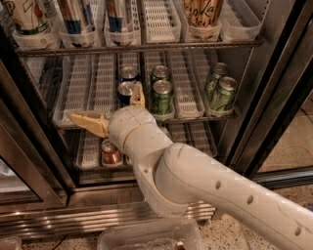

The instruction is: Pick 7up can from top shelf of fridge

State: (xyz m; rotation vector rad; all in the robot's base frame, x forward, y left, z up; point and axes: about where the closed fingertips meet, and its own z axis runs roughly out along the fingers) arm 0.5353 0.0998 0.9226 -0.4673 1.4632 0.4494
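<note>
The 7up can (25,18), white with a green band, stands in a clear tray at the far left of the top shelf (146,48) of the fridge (274,93); its top is cut off by the frame edge. My gripper (105,101) is open and empty. It is in front of the middle shelf, well below and to the right of the 7up can. One tan finger (88,122) points left and the other (138,95) points up in front of the blue cans.
Tall cans (117,14) fill other top-shelf trays. The middle shelf holds blue cans (128,74) and dark green cans (163,95), with more green cans (224,93) at the right. A reddish can (111,152) is on the lower shelf. A clear bin (146,237) is on the floor.
</note>
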